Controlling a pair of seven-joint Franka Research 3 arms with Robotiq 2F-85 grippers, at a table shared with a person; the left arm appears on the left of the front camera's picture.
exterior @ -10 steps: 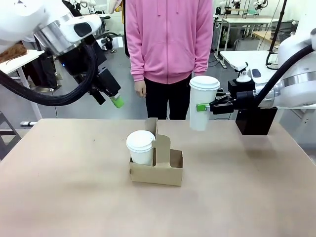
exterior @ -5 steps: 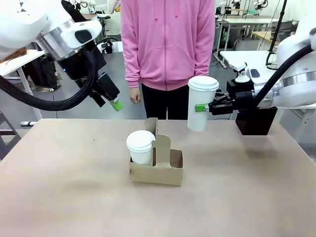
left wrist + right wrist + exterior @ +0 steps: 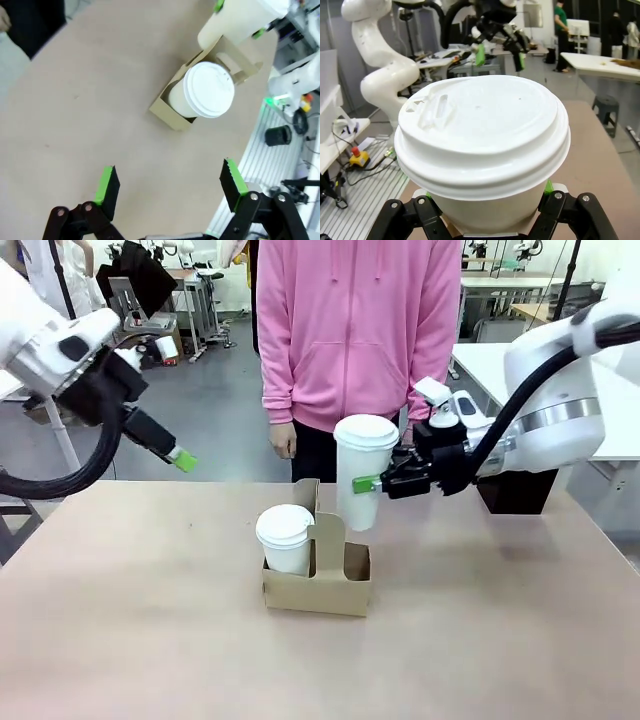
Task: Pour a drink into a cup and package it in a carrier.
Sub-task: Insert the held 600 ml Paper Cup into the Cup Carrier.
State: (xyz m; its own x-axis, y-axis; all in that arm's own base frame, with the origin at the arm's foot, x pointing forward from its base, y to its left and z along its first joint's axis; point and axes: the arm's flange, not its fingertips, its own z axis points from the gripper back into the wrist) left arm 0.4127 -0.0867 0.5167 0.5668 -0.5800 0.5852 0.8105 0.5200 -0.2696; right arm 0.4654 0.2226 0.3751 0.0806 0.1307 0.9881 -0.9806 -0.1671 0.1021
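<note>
The right claw [image 3: 372, 483] is clamped on the lidded paper cup [image 3: 362, 472], held mid-frame above the cardboard carrier [image 3: 318, 580]. The cup is probably light, thin-walled and crushable; grip mid-wall, below the lid. The carrier's handle tab and the seated second cup [image 3: 285, 537] crowd the vacant hole. The left claw [image 3: 181, 458], upper left, stands apart, holding nothing.

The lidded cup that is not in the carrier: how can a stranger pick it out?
Find the brown carrier mid-table. Just above its empty right hole, the right gripper holds a white cup. Unlike the seated cup, it hangs in the air.
</note>
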